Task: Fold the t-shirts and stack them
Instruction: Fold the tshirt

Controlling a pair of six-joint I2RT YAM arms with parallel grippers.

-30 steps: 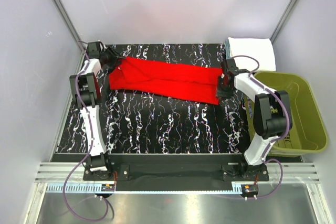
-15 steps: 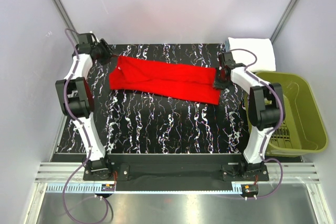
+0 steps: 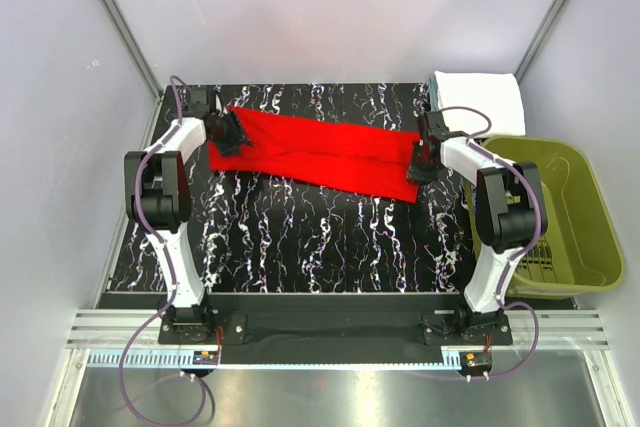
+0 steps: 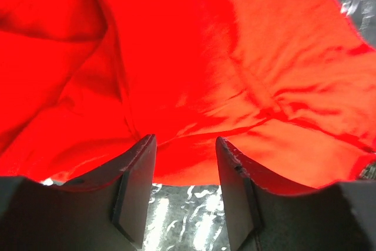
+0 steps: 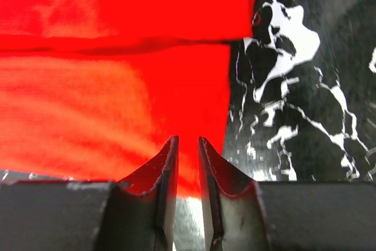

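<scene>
**benchwatcher:** Where's the red shirt [image 3: 310, 152] sitting right now?

**labrat22:** Far half of the table [image 3: 320, 247], folded into a long band running from about 10 o'clock to 2 o'clock. A white shirt [image 3: 478, 99] is already folded up in the 1 o'clock corner, and the basket [image 3: 592, 247] is off at 3.

**benchwatcher:** And the hands?

**labrat22:** The left gripper [image 4: 185, 145] is at the 10 o'clock end with its jaws spread. The hem lies right at the tips and nothing is pinched. The right gripper [image 5: 183, 142] is at the 2 o'clock end, jaws nearly together with just a slit and red cloth at the tips. Honestly can't tell if it has a bite.

**benchwatcher:** How's that thing going to handle?

**labrat22:** My guess is light and floppy, with layers that slide apart easily. I'd pinch each short end through every layer, close to the corners, and lift both evenly. Otherwise the middle sags and the fold comes undone. Nothing fragile, at least.
</scene>
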